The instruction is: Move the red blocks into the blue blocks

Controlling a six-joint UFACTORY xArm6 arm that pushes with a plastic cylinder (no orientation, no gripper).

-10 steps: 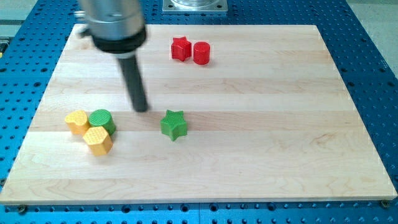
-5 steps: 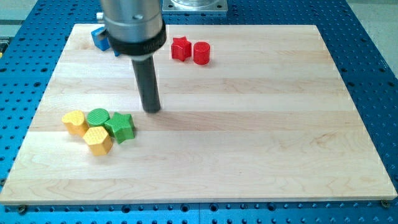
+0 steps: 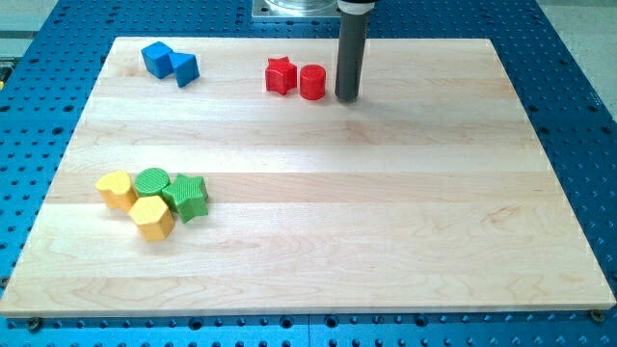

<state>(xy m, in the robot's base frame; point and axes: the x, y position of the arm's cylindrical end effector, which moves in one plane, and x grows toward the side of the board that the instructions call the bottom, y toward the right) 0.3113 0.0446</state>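
A red star block (image 3: 280,75) and a red cylinder block (image 3: 311,82) sit side by side near the view's top centre of the wooden board (image 3: 386,212). Two blue blocks (image 3: 170,64) sit together at the view's top left, one a cube-like piece (image 3: 155,58) and one an angular piece (image 3: 184,68). My tip (image 3: 346,97) stands just to the view's right of the red cylinder, a small gap away. The rod rises straight up out of the view's top.
A cluster sits at the view's lower left: a yellow heart (image 3: 117,189), a green cylinder (image 3: 152,181), a yellow hexagon (image 3: 152,217) and a green star (image 3: 189,197), all touching. A blue perforated table (image 3: 578,116) surrounds the board.
My tip has moved from the board's left-middle up and to the right, to beside the red cylinder. Earlier the green star was pushed left into the yellow-green cluster. The red blocks have not moved.
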